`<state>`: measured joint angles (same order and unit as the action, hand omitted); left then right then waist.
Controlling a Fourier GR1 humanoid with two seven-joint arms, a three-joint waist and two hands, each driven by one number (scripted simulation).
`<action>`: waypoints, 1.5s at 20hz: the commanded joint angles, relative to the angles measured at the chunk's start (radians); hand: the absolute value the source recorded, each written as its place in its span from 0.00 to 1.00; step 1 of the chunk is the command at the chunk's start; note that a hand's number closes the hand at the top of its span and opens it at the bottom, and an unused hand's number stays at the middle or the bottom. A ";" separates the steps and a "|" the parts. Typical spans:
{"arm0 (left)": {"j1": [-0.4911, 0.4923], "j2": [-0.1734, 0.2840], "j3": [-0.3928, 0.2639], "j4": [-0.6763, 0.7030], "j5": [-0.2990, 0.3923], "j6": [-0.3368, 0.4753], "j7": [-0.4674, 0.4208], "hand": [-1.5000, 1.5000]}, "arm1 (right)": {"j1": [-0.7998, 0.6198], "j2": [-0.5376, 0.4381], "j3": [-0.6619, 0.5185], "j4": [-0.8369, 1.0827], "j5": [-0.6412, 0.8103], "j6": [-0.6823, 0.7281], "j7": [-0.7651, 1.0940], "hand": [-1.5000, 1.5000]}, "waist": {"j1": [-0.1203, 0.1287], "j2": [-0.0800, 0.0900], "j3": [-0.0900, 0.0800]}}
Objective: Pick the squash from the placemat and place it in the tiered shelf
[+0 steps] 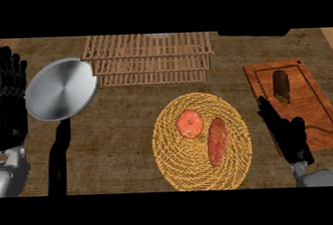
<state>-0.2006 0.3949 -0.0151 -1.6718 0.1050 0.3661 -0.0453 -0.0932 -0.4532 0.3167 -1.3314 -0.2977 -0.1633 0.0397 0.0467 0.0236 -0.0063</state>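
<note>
A round woven yellow placemat (173, 172) lies at the counter's centre. On it are a round orange-red fruit (190, 124) and, just to its right, a long reddish vegetable (217, 141); I cannot tell which one is the squash. The wooden slatted tiered shelf (148, 59) stands at the back, beyond the placemat. My right hand (285, 131) is open with straight fingers, just right of the placemat and over the left edge of a cutting board, holding nothing. At the left edge my left hand (8, 75) rests open, fingers up.
A brown cutting board (314, 109) at the right carries a dark elongated vegetable (281, 86). A silver pan (61, 89) with a long black handle (59, 155) sits left of the placemat, near the shelf's left corner.
</note>
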 commanded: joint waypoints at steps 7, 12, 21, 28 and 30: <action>0.203 -0.067 -0.079 0.221 0.130 -0.122 0.237 0.50 | -0.022 -0.256 -0.114 0.014 0.299 -0.252 -0.004 1.00 | -0.099 0.000 -0.018; 0.149 -0.084 -0.067 0.338 0.195 -0.216 0.295 0.50 | 0.057 0.004 -0.128 -0.106 0.175 -0.338 -0.022 0.00 | -0.061 -0.023 0.006; 0.153 -0.093 -0.072 0.299 0.182 -0.236 0.340 0.50 | 0.115 -0.169 -0.021 -0.474 0.210 -0.105 0.180 0.00 | -0.054 -0.026 0.005; 0.141 -0.105 -0.061 0.358 0.174 -0.263 0.301 0.50 | -0.096 -0.215 0.053 -0.672 0.283 -0.072 0.657 0.00 | -0.037 -0.023 0.003; 0.187 -0.118 -0.080 0.318 0.152 -0.253 0.289 0.50 | -0.118 -0.153 0.118 -0.628 0.360 -0.093 0.725 0.00 | -0.035 -0.024 0.005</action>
<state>-0.0477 0.3017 -0.0709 -1.3615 0.2767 0.1047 0.2322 -0.1193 -0.6271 0.3781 -1.9492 -0.0056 -0.2653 0.5769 0.0048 -0.0058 0.0029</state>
